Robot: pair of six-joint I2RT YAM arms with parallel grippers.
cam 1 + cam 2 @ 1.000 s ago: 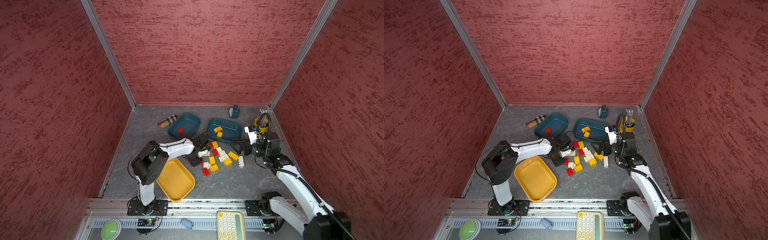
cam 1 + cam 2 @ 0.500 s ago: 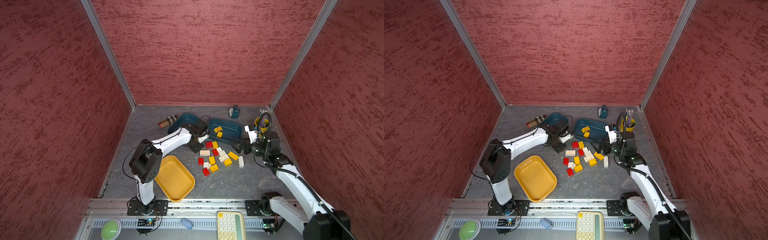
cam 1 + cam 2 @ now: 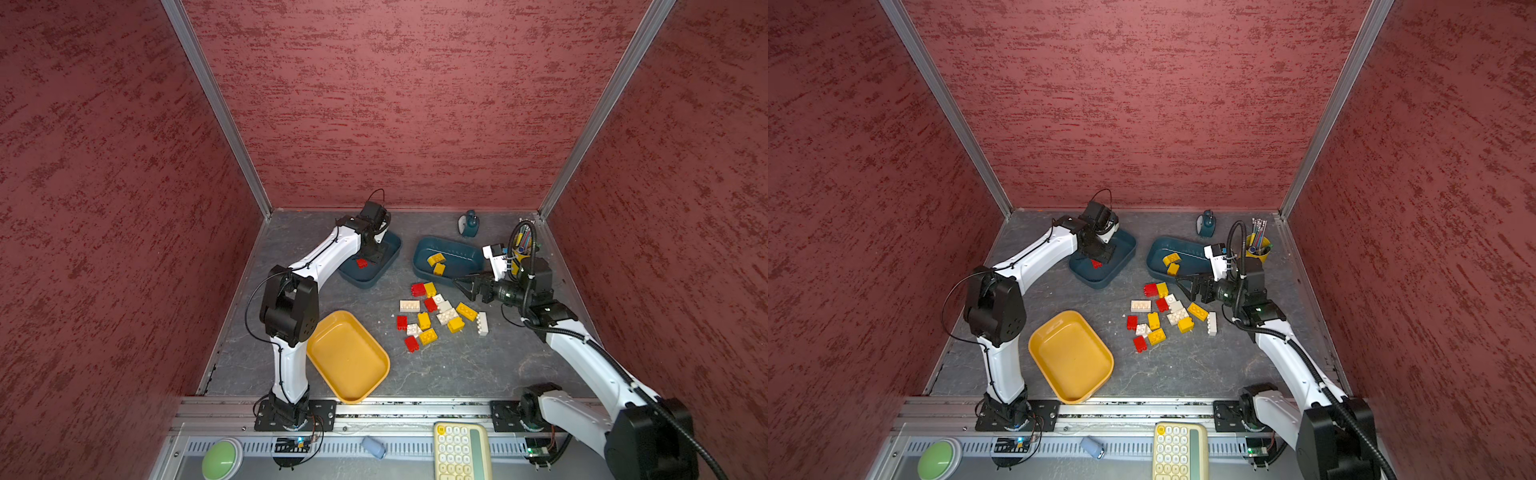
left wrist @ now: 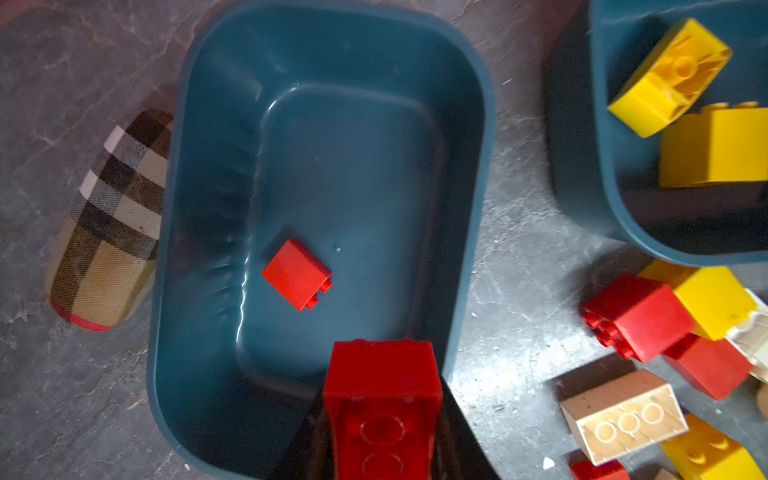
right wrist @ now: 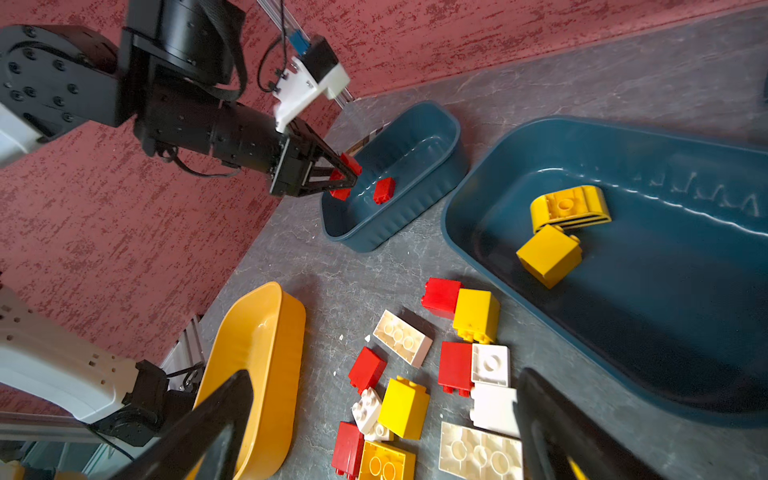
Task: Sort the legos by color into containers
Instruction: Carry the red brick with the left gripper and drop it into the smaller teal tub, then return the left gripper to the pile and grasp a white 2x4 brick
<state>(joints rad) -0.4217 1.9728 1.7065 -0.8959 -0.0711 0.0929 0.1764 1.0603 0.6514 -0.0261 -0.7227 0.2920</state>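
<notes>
While the left gripper (image 5: 349,176) clamped a red brick (image 4: 382,374) above the teal tray (image 3: 368,281), upper centre, the placing step appeared to need release; the right gripper (image 3: 463,286) gaped near loose legos (image 3: 424,320)

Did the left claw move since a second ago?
Yes. The left gripper, shut on a red brick, went from the edge of the loose brick pile farther back and now hangs over the left teal tray.
</notes>
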